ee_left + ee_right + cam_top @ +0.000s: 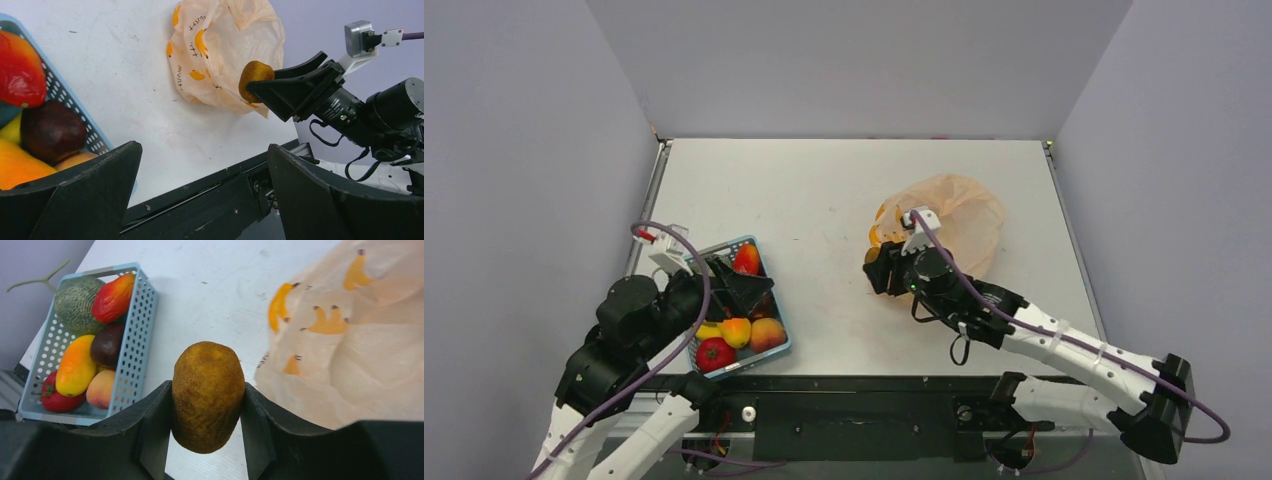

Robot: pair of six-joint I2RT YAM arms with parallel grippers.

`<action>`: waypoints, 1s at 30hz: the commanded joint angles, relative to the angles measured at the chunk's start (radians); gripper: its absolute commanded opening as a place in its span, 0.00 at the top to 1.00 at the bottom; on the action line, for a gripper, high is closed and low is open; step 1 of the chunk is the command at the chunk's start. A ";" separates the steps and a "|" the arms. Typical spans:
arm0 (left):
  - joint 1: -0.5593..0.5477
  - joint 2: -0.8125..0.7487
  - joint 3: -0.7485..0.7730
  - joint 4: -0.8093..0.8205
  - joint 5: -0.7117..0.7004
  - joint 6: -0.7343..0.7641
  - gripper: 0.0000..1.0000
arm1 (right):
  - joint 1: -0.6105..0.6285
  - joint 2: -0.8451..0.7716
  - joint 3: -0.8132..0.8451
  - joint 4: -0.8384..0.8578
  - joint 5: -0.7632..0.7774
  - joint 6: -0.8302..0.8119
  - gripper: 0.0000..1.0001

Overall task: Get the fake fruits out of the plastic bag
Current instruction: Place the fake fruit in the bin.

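My right gripper [207,410] is shut on the small brown fruit [207,390] and holds it above the table just left of the plastic bag [350,340]. The top view shows that gripper [879,268] at the peach-orange bag's [959,225] near-left edge. My left gripper [749,290] is open and empty over the blue basket [776,350]. In the basket lie the red-orange pointed fruit [113,297], the dark purple one [106,344] and the orange-yellow mango [76,365]. The bag's inside is hidden.
The basket also holds a green melon [77,301], a red tomato-like fruit [52,397] and a peach [101,388]. It sits at the table's near-left edge. Grey walls close in the table's left, back and right sides.
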 commanded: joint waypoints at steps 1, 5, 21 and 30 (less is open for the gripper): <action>0.005 -0.050 0.122 -0.151 -0.114 -0.005 0.03 | 0.119 0.160 0.095 0.178 -0.004 0.052 0.99; 0.003 -0.087 0.208 -0.185 -0.154 0.007 0.03 | 0.212 0.364 0.196 0.284 -0.068 0.087 0.98; -0.005 -0.228 0.381 -0.353 -0.238 -0.020 0.03 | 0.375 0.984 0.794 0.251 -0.240 0.123 0.92; -0.023 -0.286 0.377 -0.392 -0.259 -0.066 0.03 | 0.395 1.163 1.011 0.115 -0.214 0.092 0.83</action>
